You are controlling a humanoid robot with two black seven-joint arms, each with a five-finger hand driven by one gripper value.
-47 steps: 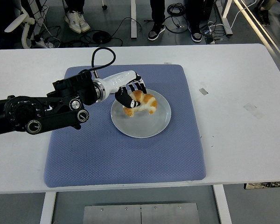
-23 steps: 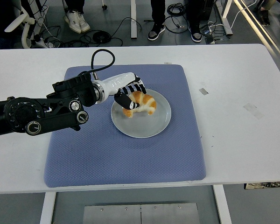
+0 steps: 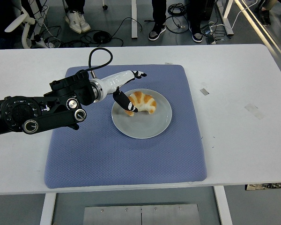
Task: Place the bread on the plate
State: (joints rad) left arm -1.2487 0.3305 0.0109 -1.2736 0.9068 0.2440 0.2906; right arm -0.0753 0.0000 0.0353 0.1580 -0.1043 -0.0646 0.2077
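Bread [image 3: 141,103], golden with pale stripes, lying on the plate [image 3: 154,126], toward its upper left part, short of the rim. Plate round, grey-white, set on a blue mat [image 3: 122,159] in the mat's upper middle. Left hand [image 3: 127,89] just beside the bread on its left; fingers [image 3: 139,74] spread and opened out, upper ones pointing right above the plate's far rim and clear of the bread, thumb angled down with its tip at the bread's lower left edge, touching or nearly so, cannot tell which. Nothing gripped. White wrist section behind the hand, then the bulky black left arm [image 3: 37,112] running off the left edge, over the mat's left border, a black cable [image 3: 97,55] looping up from it. Mat lying flat on the white surface [image 3: 243,136], which carries a few small tape marks [image 3: 204,91] to the right of the mat. Right arm not seen. Beyond the far edge of the surface: floor with cables, chair base at top left, shoes and legs of people [image 3: 157,29] standing at the top.
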